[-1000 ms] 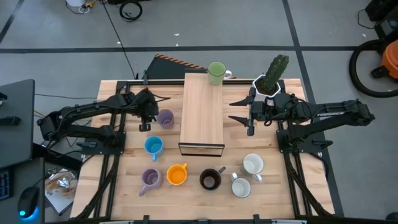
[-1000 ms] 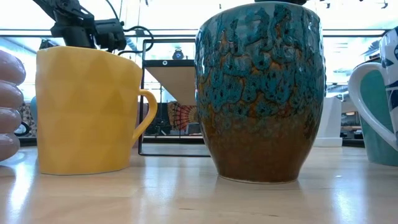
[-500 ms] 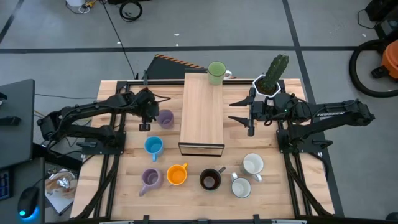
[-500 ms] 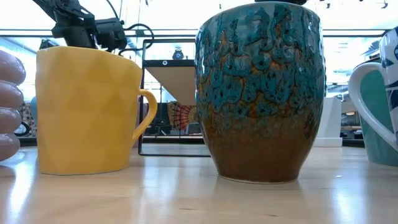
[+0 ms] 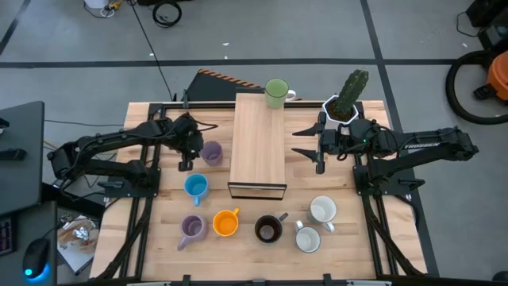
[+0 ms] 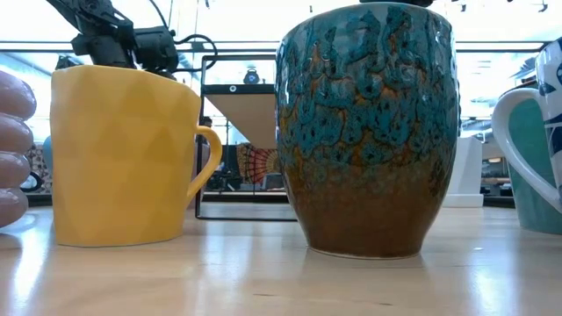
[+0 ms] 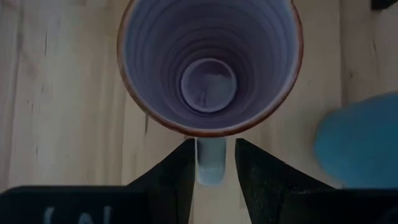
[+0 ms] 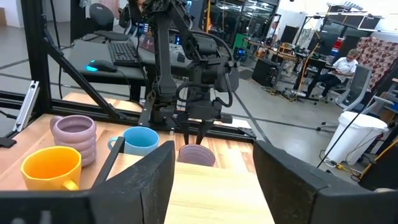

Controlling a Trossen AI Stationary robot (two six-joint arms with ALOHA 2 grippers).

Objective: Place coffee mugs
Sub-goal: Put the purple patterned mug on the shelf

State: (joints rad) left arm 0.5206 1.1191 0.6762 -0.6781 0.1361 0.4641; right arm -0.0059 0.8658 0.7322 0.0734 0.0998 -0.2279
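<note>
My left gripper points down at a lilac mug standing left of the wooden shelf, and it is not yet shut on the mug's handle. My right gripper hovers open to the right of the shelf, touching nothing. A green mug stands on the shelf's far end. A light blue mug, a second lilac mug, an orange mug, a black mug and two white mugs stand on the near part of the table. My left gripper has the lilac mug's handle between its two open fingers, coming from above and pointing down. The fingers lie on either side of the handle, just outside the rim. The mug stands upright on the table.
A white faceted pot with a cactus stands at the far right, close behind my right gripper. In the low view the orange mug and the black mug fill the foreground. The shelf's top has free room.
</note>
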